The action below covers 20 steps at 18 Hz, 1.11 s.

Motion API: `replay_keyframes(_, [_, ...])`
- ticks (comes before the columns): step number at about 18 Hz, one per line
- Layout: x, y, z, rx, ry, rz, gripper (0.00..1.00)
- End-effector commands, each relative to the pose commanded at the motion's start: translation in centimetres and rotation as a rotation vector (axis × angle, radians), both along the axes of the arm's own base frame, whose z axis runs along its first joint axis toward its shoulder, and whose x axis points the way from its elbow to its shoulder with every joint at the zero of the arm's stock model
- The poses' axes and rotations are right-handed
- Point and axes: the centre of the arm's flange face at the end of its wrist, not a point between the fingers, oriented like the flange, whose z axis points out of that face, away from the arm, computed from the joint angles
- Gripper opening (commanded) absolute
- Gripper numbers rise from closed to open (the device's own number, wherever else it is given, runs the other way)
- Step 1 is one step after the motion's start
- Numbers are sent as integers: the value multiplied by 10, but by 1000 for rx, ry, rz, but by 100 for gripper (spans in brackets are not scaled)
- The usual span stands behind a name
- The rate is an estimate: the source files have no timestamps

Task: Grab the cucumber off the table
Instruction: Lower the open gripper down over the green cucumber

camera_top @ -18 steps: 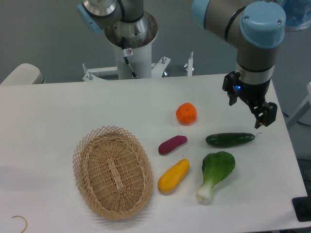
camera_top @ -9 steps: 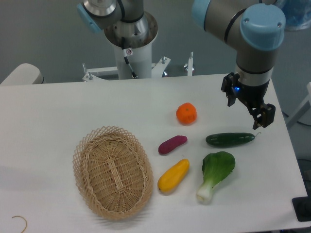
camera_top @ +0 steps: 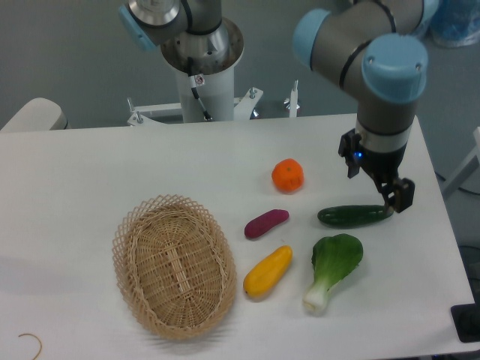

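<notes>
Arm in from upper right, grey links w/ light-blue joint caps, elbow high near top edge. Wrist pointing down. Small blue light lit on black wrist housing. Gripper (camera_top: pixel 375 180) black, two fingers spread, tilted so one sits up-left and other lower right. Lower-right fingertip (camera_top: pixel 401 196) closest to table; whether touching anything can't tell. Nothing gripped between fingers. Base column white, at top centre, w/ second blue-capped joint above.

gripper (camera_top: pixel 376 182) moved left, nearer cucumber (camera_top: pixel 354 216)

one fixed view, high, facing table (camera_top: pixel 90 165)
</notes>
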Motion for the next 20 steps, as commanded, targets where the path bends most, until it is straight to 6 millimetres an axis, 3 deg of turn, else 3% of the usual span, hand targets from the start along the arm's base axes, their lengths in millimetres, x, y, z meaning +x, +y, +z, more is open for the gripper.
replay_keyframes(5, [-29, -22, -36, -65, -38, -134, 100])
replay_keyframes(8, [-28, -27, -59, -79, -57, -132, 100])
replay_keyframes(10, [-34, -56, -77, -82, -78, -92, 100])
replay_keyframes(13, [-28, -62, -106, -68, -35, -89, 100])
replay_keyframes(15, [-27, -64, -108, -65, -26, -87, 100])
replay_keyframes(20, [-6, -74, -145, -64, -39, -56, 100])
